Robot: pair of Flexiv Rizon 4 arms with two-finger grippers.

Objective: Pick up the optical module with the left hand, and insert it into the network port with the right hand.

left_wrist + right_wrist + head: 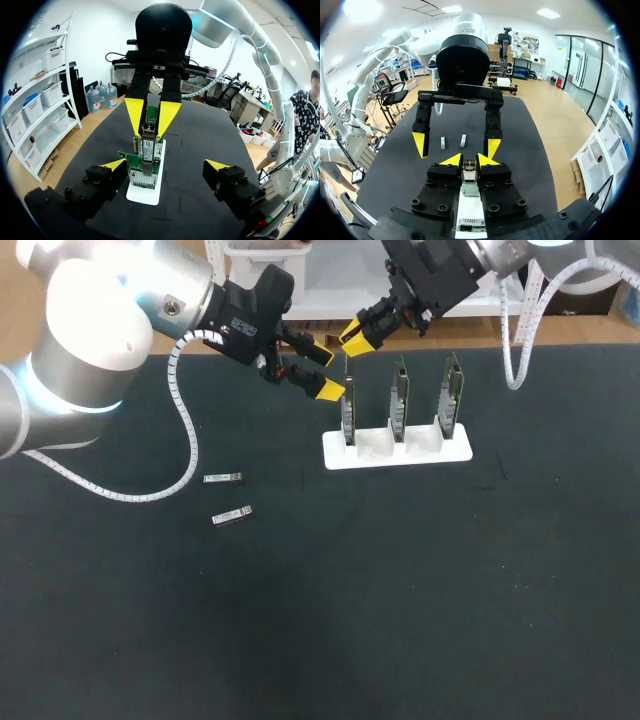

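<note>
Here, our right hand (470,161): pinching the held optical module (469,174) between its two yellow tips, one on each side.
Held optical module: upright at the top of the leftmost network card (348,418), in line with that card's port. We cannot tell how far in it sits.
Our left hand (323,371): fingers spread wide, gripping nothing. It hangs just beside the top of the leftmost network card, on the side facing the desk's left edge. In our left wrist view one finger stands on either side of the card without touching it.
White holder (400,453): on the desk (400,600) toward the far edge, a little right of the middle, carrying three cards on edge in a row.
Middle network card (400,400): upright in the holder's centre slot.
Rightmost network card (450,395): upright in the last slot.
Far loose module (223,478): flat on the desk, left of the holder and well apart from it.
Near loose module (231,516): flat, just beside the far one, toward the near edge.
White spiral cable (150,496): hangs from our left arm and loops above the desk near the left edge.
</note>
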